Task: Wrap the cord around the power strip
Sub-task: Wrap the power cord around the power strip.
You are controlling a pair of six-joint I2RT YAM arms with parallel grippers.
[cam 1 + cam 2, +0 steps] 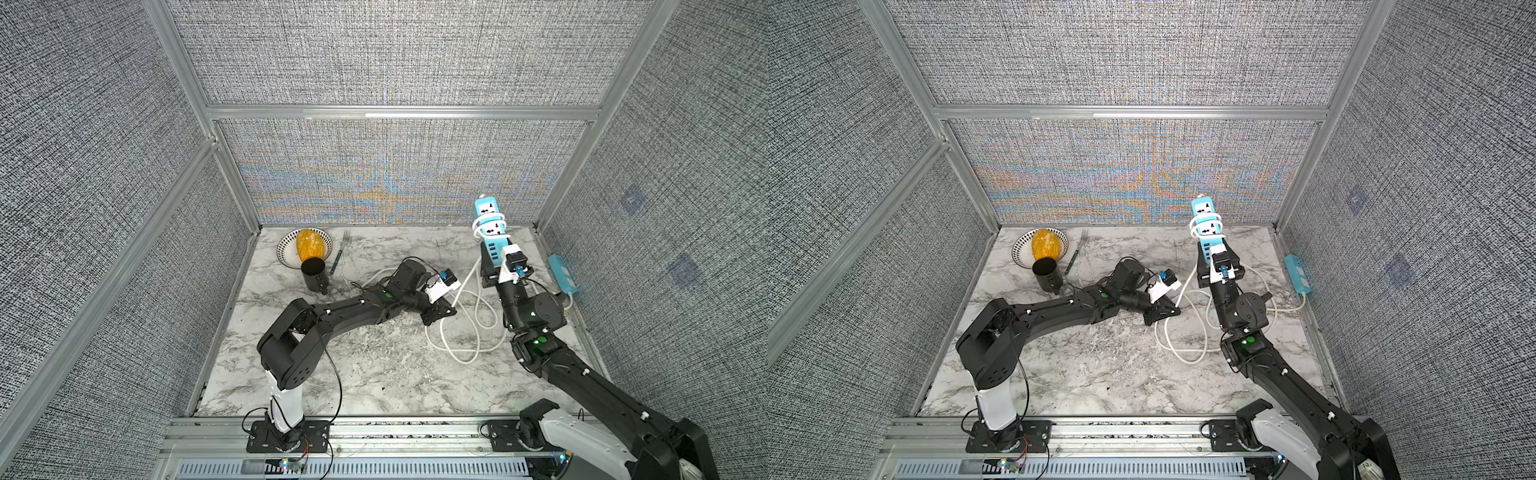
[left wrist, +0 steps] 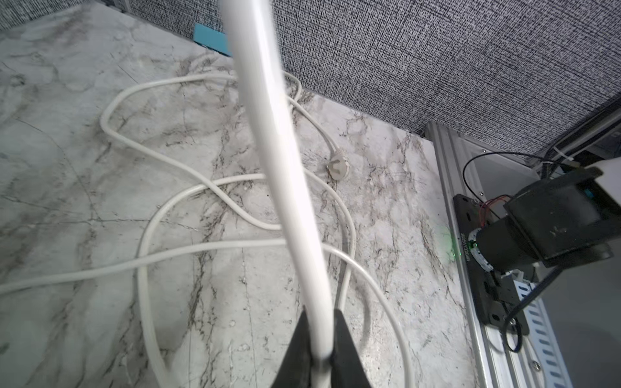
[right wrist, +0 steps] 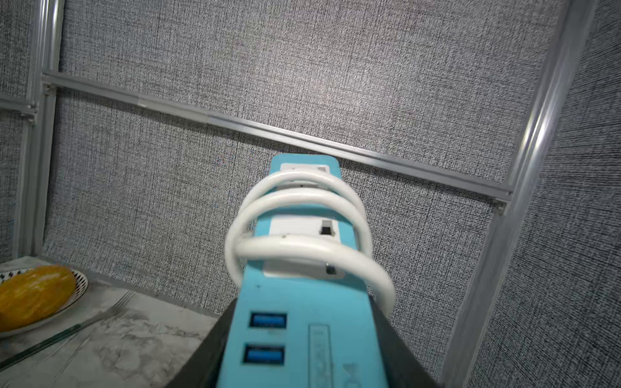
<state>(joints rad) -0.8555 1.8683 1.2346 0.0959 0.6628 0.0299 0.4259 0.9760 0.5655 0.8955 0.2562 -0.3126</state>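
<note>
My right gripper [image 1: 494,249] [image 3: 302,302] is shut on the lower end of the teal power strip [image 1: 488,220] [image 1: 1206,220] [image 3: 302,319] and holds it upright above the table's back right. Three turns of the white cord [image 3: 295,248] circle the strip's upper half. The rest of the cord [image 1: 465,328] [image 1: 1183,328] lies in loose loops on the marble between the arms. My left gripper [image 1: 453,309] [image 1: 1177,311] [image 2: 321,314] sits low over the loops, shut on a stretch of cord [image 2: 279,134] that runs up out of its jaws. The white plug [image 2: 337,166] lies on the table.
A second teal strip [image 1: 563,274] lies along the right wall. At the back left stand a patterned bowl [image 1: 286,249] holding a yellow-orange fruit [image 1: 308,244], a black cup [image 1: 314,274] and a fork [image 1: 338,253]. Fabric walls with metal frames enclose the table.
</note>
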